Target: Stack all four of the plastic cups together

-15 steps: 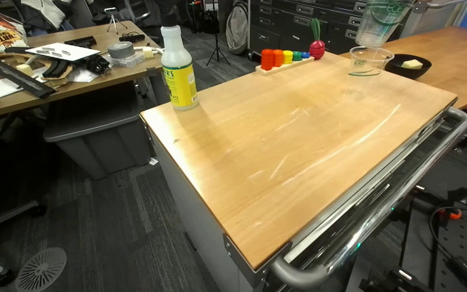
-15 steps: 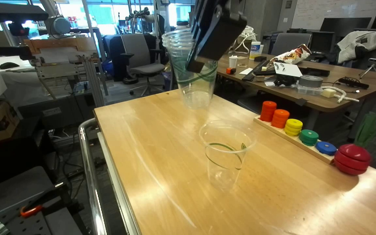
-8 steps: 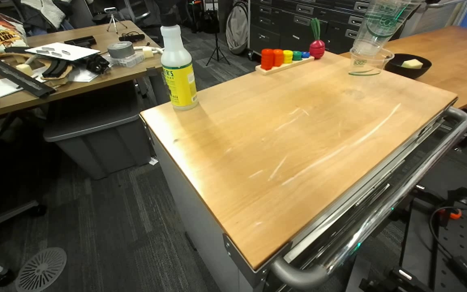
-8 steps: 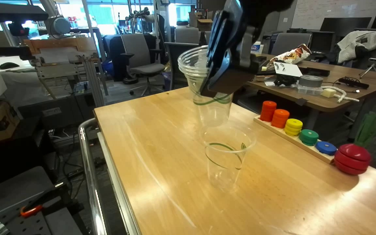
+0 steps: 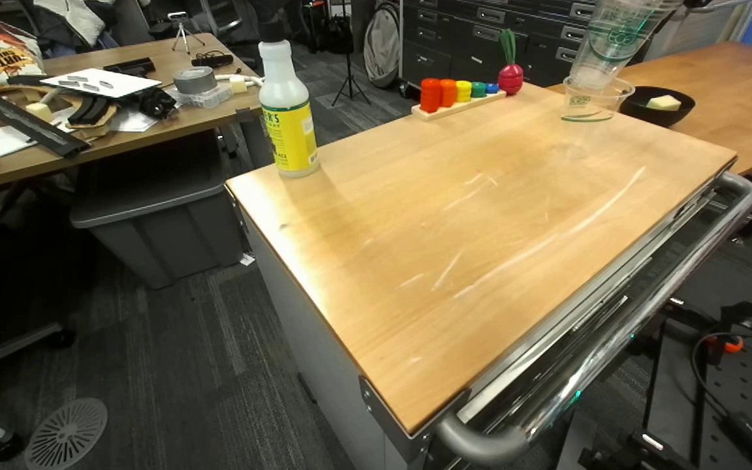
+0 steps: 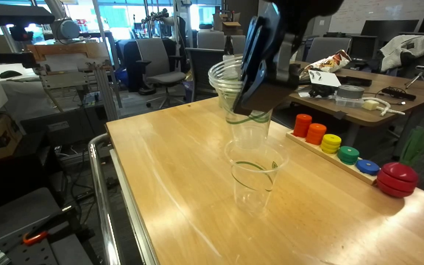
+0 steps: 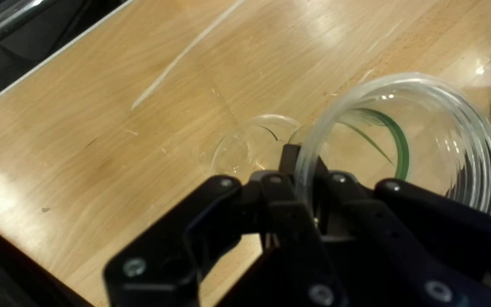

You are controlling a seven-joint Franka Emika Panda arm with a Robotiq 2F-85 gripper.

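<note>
The nested cups (image 6: 250, 127) are held, leaning, at the mouth of a standing cup (image 6: 252, 184). The gripper (image 7: 307, 164) is closed on their side wall; the crowded rims, against a total of four, suggest three cups in the set. A grip on the wall leaves the base free, presumably so that it can slide into the cup below. The standing cup sits upright on the tabletop (image 6: 193, 162), mouth upward, as a receiver would. Whether the held base has crossed its rim cannot be told.

Materials: cups of thin, see-through plastic, round, tapered towards the base, with green printed lines; tabletop of smooth, glossy wood marked by pale scratches. Graded piles of coloured discs (image 6: 331, 143) form a row at right in an exterior view; a bottle (image 5: 292, 130) with a yellow label stands at left in an exterior view.
</note>
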